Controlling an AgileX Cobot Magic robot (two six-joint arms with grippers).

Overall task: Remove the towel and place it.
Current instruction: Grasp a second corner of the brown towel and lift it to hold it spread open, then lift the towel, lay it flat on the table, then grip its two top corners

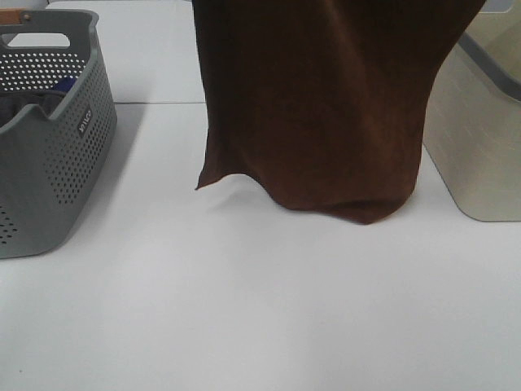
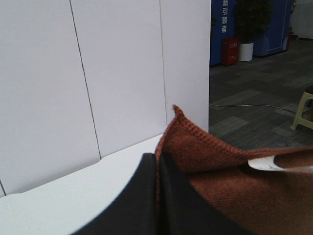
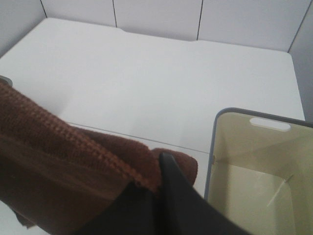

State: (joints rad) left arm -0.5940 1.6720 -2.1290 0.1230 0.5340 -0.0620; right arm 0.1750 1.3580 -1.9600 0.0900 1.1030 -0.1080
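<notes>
Two wrist views show each gripper (image 2: 157,169) (image 3: 158,188) clamped on the towel (image 1: 317,98) (overhead hides both).

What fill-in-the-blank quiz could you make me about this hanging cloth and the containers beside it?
1. The left hand and the right hand are each shut on the dark ____ towel.
2. In the high view, the grey basket stands to the towel's ____.
3. The grey basket's walls are dotted with small ____.
4. In the high view, the beige bin stands to the towel's ____.

Missing words: brown; left; holes; right.
</notes>
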